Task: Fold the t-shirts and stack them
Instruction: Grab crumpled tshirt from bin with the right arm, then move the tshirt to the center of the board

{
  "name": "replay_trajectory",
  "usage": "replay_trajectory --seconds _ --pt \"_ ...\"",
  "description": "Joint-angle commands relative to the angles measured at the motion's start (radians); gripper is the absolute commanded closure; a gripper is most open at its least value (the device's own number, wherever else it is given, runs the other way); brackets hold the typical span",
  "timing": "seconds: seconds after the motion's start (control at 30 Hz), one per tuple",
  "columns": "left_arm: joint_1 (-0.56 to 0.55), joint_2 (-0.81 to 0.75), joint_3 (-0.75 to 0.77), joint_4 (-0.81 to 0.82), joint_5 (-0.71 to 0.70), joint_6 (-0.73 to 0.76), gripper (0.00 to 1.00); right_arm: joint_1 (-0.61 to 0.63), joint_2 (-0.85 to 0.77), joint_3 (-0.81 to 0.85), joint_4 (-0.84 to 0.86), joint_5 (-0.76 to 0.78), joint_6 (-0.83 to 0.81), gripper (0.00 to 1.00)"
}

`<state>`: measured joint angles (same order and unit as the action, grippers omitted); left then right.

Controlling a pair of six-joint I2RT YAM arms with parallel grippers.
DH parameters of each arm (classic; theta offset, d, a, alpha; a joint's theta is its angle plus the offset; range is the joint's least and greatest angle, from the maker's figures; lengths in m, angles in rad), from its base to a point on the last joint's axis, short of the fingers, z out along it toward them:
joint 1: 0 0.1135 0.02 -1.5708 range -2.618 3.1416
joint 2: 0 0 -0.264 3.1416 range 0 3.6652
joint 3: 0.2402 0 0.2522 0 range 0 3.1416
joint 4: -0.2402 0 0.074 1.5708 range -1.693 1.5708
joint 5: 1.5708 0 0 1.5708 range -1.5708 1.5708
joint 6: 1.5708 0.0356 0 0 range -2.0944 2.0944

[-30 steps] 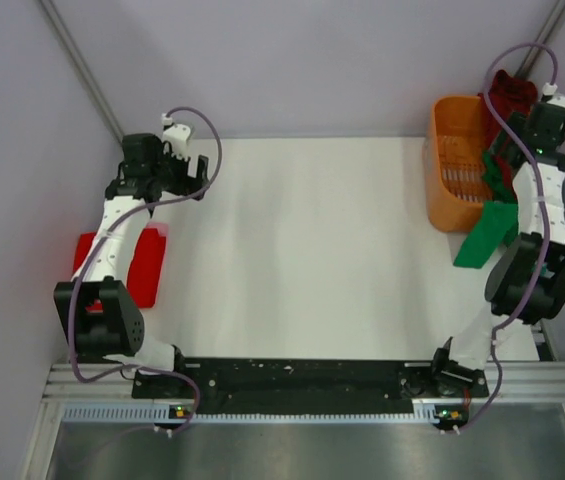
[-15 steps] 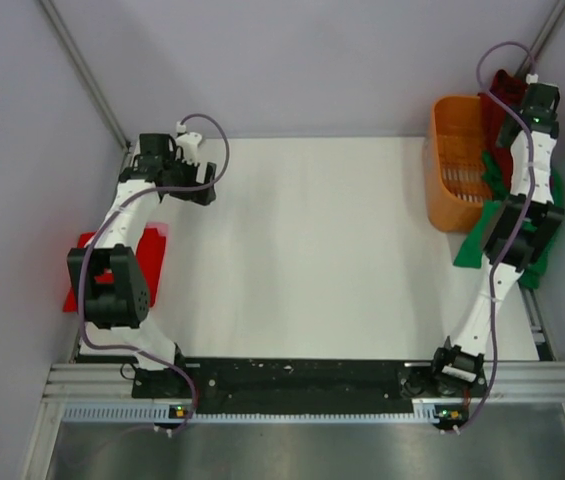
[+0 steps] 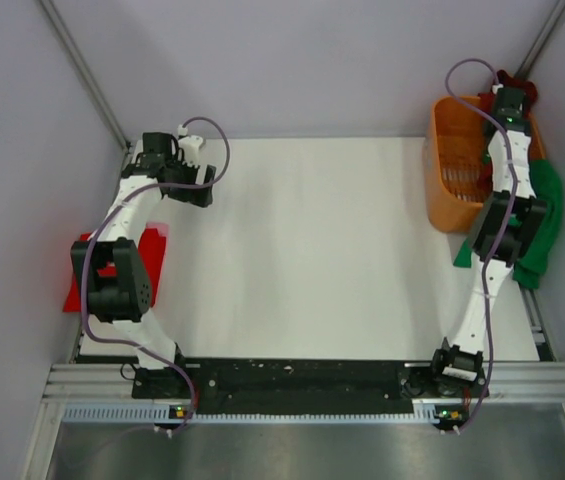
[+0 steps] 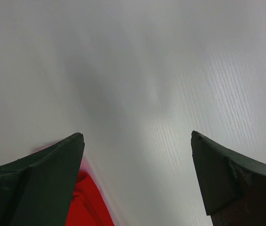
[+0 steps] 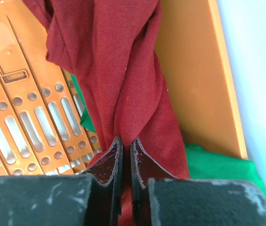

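Observation:
My right gripper is shut on a bunched fold of the dark maroon t-shirt, which hangs over the orange basket. From above, that gripper reaches over the basket's far right corner, where the maroon t-shirt shows behind it. The green t-shirt drapes over the basket's right side and down onto the table; a patch of that green t-shirt shows under the maroon one. The bright red t-shirt lies at the table's left edge. My left gripper stands open over the bare table, its fingers wide apart, the red t-shirt just below them.
The orange slotted basket stands at the table's back right corner. Grey walls close in the back and both sides. The white table lies between the two arms. A black rail holds the arm bases at the near edge.
My right arm moved lower over the basket, and its gripper closed on the maroon t-shirt. The green t-shirt slid to the right. The left arm moved lower.

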<state>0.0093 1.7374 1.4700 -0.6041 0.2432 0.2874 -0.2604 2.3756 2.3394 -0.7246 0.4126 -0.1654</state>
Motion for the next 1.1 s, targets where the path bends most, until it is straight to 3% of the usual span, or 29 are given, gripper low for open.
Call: replay_trajectory --seconds 0.0,0.3,0.6,0.8,0.97,1.07 --pt "-0.005 -0.036 0.021 0.012 -0.016 0.016 0.01 -0.007 -0.153 0.051 0.043 0.018 -0.017 1.0" --pt "-0.005 -0.101 0.004 0.012 -0.036 0.042 0.01 0.01 -0.478 0.023 0.206 -0.265 0.035 1.0" --pt "-0.005 -0.134 0.012 -0.016 -0.05 0.058 0.01 0.038 -0.809 -0.109 0.499 -0.514 0.092 1.0" --pt "-0.005 -0.15 0.009 -0.025 -0.041 0.058 0.01 0.039 -0.866 -0.078 0.577 -0.555 0.072 1.0" --pt "-0.005 -0.171 0.009 -0.022 -0.035 0.058 0.01 0.067 -0.93 -0.052 0.629 -0.786 0.254 1.0" --pt "-0.005 -0.183 0.009 -0.011 -0.067 0.052 0.01 0.183 -0.987 -0.11 0.685 -0.899 0.284 1.0"
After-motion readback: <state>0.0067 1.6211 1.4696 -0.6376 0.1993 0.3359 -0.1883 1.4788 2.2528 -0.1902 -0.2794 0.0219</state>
